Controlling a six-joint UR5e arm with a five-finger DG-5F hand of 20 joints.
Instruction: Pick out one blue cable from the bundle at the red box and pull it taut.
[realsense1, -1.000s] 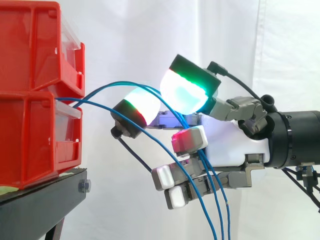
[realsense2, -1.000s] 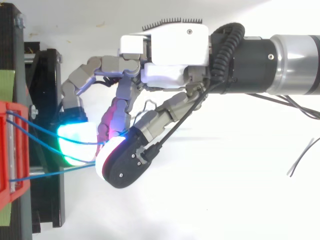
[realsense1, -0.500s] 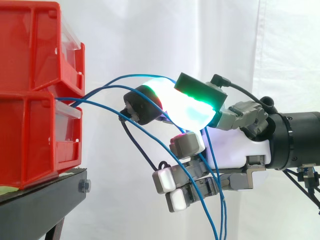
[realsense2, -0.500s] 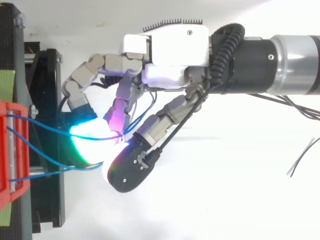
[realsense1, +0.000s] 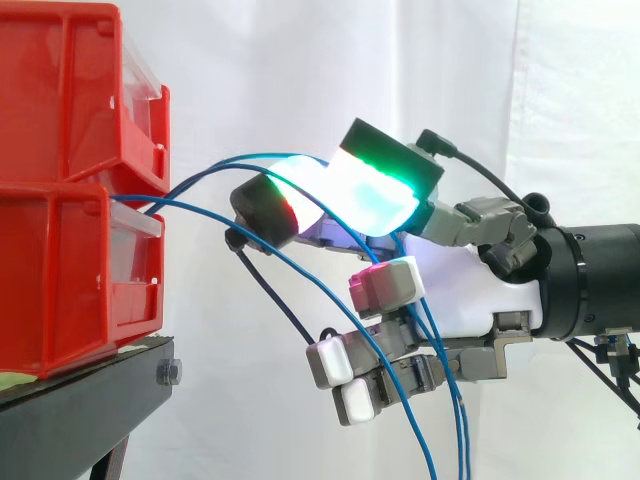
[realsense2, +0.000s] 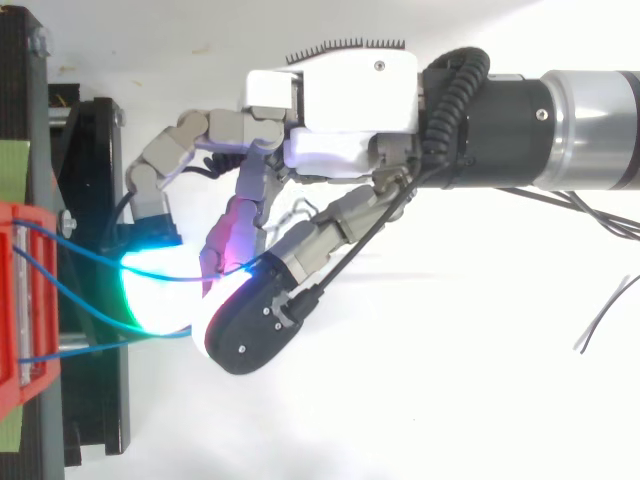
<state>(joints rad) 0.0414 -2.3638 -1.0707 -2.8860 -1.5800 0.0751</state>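
Pulling one strand tight called for a firm pinch on that strand alone, and a straight draw away from the red box (realsense1: 60, 270), so the slack arc flattened without dragging its neighbours along. The robot hand (realsense1: 455, 290) reached in from the right at the height of the gap between the two stacked bins, palm side-on and its glowing pads (realsense1: 375, 190) aimed at the box. Two big pads were pressed together above the palm, and the upper blue cable (realsense1: 232, 158) ran from the bins in a rising bow straight into the seam between them, so the robot hand appeared to be clamped on that cable. The lower fingers were curled loosely under the palm, with the hanging ends of the bundle threading down past them. Another blue strand (realsense1: 195, 210) left the box lower down and sagged under the pinch, apart from the pads. The held cable was bowed, not taut. It would be wise to keep the lower fingers from snagging the loose strands during the pull.
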